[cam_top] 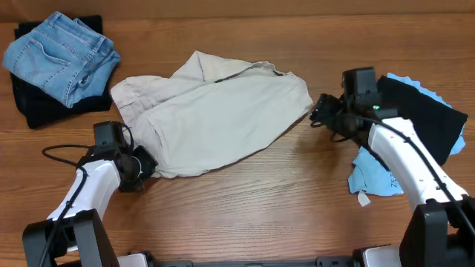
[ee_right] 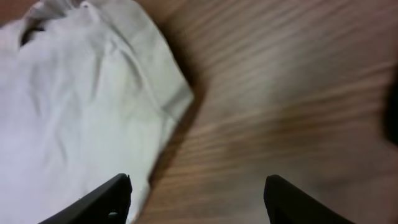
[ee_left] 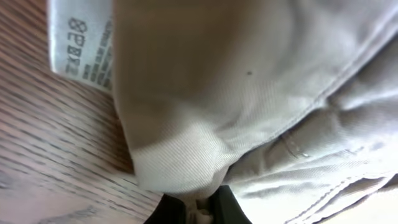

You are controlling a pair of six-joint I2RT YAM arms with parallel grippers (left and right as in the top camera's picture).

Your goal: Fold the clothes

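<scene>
The left gripper point(ee_left: 198, 206) is seen clamped on a fold of the trousers point(cam_top: 215, 111), a pale corner of cloth being pinched between its dark fingers at the bottom of the left wrist view, with a white printed label point(ee_left: 81, 46) at the upper left, well away from the grip. The right gripper point(ee_right: 198, 183) is held with its jaws apart and nothing is gripped; in its own view only wood is seen in the gap, and the cloth's edge lies close by the finger on the picture's left, though contact cannot be told. From overhead, the trousers are found spread on the table point(cam_top: 260, 215) between the two arms, their long axis running from the near left, where they are held, toward the far right, where the cloth ends just beside the open gripper. Each end is thus served by its nearer arm, and the right end is judged to lie to that gripper's own left, so a short reach that way is what a grasp would call for. A pile of jeans point(cam_top: 63, 52) over a dark garment point(cam_top: 44, 107) is set apart at the far left, and a black garment point(cam_top: 423, 111) on a blue cloth point(cam_top: 371, 178) lies at the right.
</scene>
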